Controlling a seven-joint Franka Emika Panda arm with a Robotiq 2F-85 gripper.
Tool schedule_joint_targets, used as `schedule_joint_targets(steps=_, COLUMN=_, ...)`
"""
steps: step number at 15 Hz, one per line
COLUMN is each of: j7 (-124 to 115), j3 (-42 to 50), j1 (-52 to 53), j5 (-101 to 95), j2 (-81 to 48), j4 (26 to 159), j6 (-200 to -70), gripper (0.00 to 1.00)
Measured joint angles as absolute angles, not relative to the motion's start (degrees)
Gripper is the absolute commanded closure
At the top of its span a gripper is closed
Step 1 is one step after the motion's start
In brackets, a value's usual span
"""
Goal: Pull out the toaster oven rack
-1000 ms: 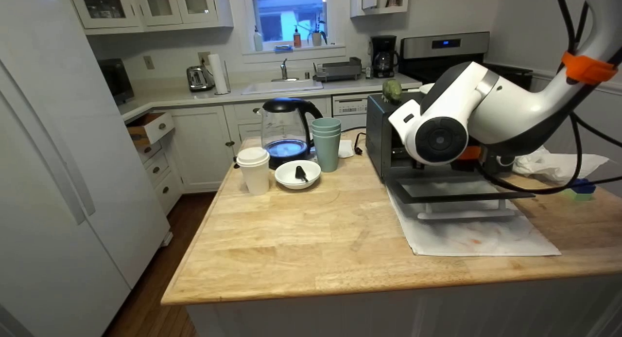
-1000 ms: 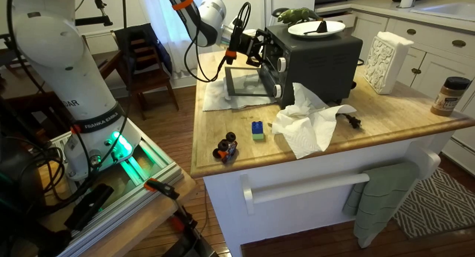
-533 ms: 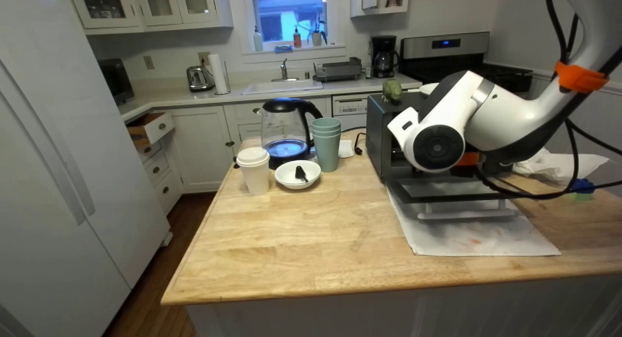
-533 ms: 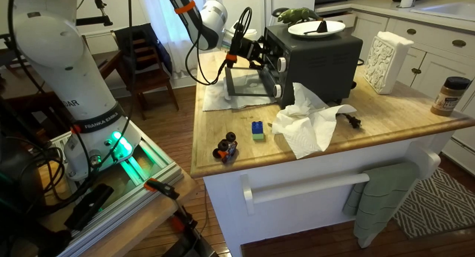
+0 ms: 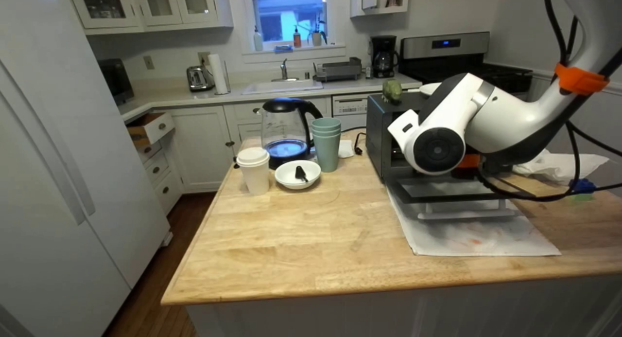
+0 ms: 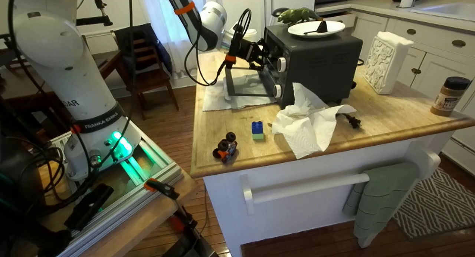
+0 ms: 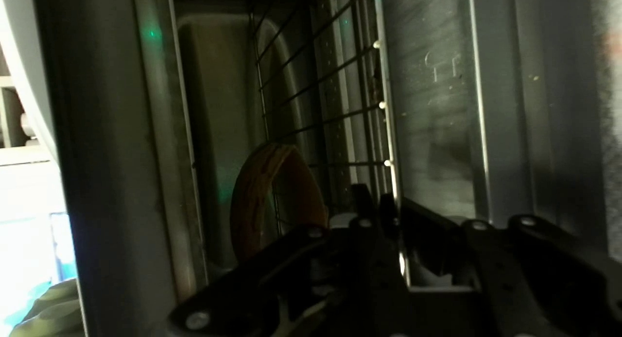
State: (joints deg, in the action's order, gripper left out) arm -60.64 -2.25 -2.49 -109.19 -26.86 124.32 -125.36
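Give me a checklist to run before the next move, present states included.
1. Framed glass door of the boxy dark-grey toaster oven lowered: ok.
2. Black fingers closed on the thin metal wire rack: ok.
3. Grip firm enough for pulling: cannot tell.
4. Nothing else inside the oven: not ok, a brown ring-like object is there, perhaps on the rack.
5. Oven top unloaded: not ok, round white plate and green animal figure on it.
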Motion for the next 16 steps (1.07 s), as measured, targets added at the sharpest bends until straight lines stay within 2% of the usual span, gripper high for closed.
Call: schedule_joint_targets(steps=16, j7=-61.09, j3=-5.65, j1=-1.59, j5=-109.16, j2=-17.06, j4=137.32, j6=-125.84, gripper=0.97)
